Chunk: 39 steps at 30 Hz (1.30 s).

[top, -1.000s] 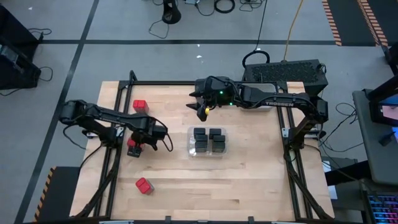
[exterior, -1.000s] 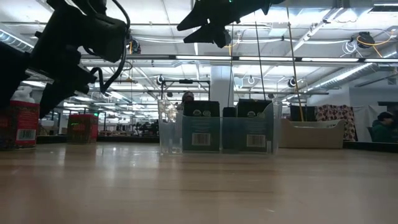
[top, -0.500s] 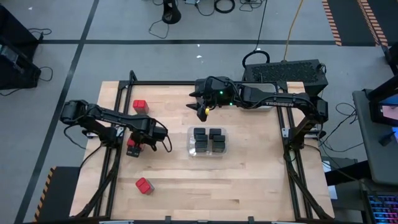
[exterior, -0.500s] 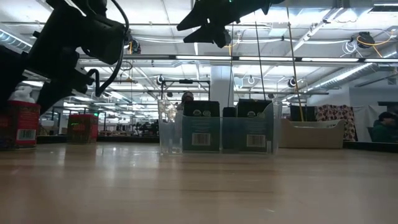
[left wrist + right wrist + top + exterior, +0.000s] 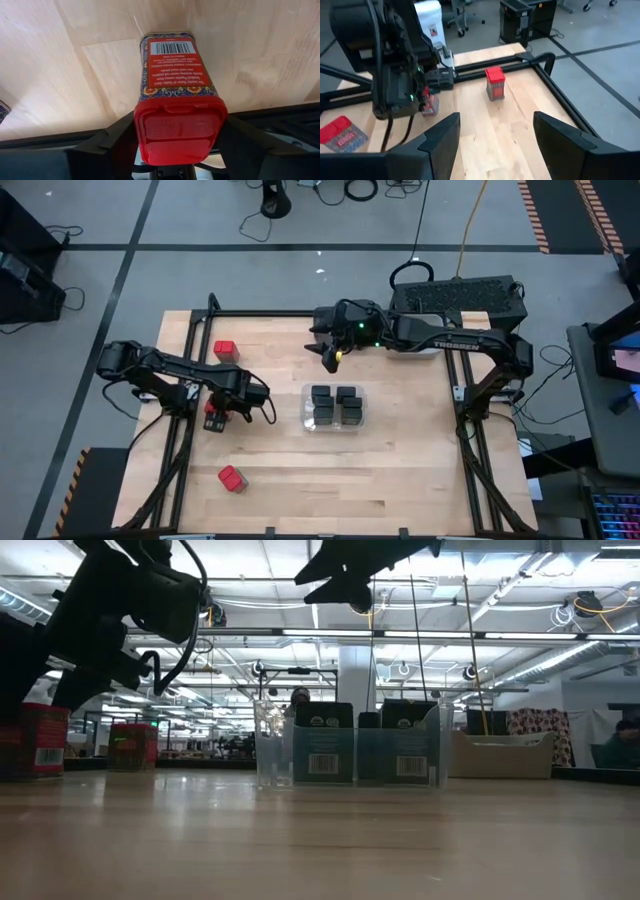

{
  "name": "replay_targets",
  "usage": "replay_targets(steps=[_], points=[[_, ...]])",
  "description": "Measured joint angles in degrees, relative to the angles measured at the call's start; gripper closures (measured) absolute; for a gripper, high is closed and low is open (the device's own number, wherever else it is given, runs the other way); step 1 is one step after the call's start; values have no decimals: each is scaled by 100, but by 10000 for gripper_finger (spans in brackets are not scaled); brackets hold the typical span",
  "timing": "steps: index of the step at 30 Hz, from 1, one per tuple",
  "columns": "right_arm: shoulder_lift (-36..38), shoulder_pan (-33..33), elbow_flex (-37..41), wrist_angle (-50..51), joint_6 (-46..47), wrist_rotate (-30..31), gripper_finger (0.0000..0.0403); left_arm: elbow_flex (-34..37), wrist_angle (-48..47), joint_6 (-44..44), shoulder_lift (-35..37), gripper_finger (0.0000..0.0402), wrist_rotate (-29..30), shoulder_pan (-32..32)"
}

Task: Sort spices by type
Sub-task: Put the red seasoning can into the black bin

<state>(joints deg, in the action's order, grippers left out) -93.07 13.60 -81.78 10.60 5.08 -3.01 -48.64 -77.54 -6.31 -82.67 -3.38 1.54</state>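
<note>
On the wooden surface (image 5: 400, 470) the left hand (image 5: 215, 416) is down over a red-topped spice box (image 5: 177, 107), and the wrist view shows the box's red lid sitting between the two dark fingers (image 5: 112, 142), which flank it on either side; whether they press on it cannot be told. That box stands upright at the surface's left side, seen in the low view as a red box (image 5: 38, 742) partly hidden behind the dark left arm. A second red-topped box (image 5: 225, 350) stands upright near the far left corner, well apart from the hand, and a third red-topped box (image 5: 232, 478) lies tilted on its side toward the near edge. In the middle a clear bin (image 5: 336, 407) holds four black boxy spice containers (image 5: 323, 743) packed side by side; the low view shows their barcoded faces through the clear wall. The right hand (image 5: 328, 358) hangs in the air above the far middle of the surface, just beyond the clear bin, its fingers (image 5: 442, 137) spread apart and holding nothing. A black crate (image 5: 460, 292) sits just off the surface's far right edge.
</note>
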Motion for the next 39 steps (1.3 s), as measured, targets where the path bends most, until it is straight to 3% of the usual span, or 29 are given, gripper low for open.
replay_targets(steps=[9, 14, 28, 36, 39], points=[[384, 207, -2, 521, -26, 3, 167, -75, -226, -7, 90, 169, 9, -31], [497, 321, -2, 666, -24, 4, 167, -521, -478, -134, 101, 169, 102, -197], [1034, 642, -2, 1583, -32, 63, 167, -2921, -702, -804, 20, 169, 804, -1202], [1497, 669, -2, 1963, 29, 608, 167, -4439, -657, -1343, -1017, 169, 837, -1873], [1628, 669, -2, 2087, 124, 634, 167, -5029, -310, -1360, -1531, 169, 470, -2093]])
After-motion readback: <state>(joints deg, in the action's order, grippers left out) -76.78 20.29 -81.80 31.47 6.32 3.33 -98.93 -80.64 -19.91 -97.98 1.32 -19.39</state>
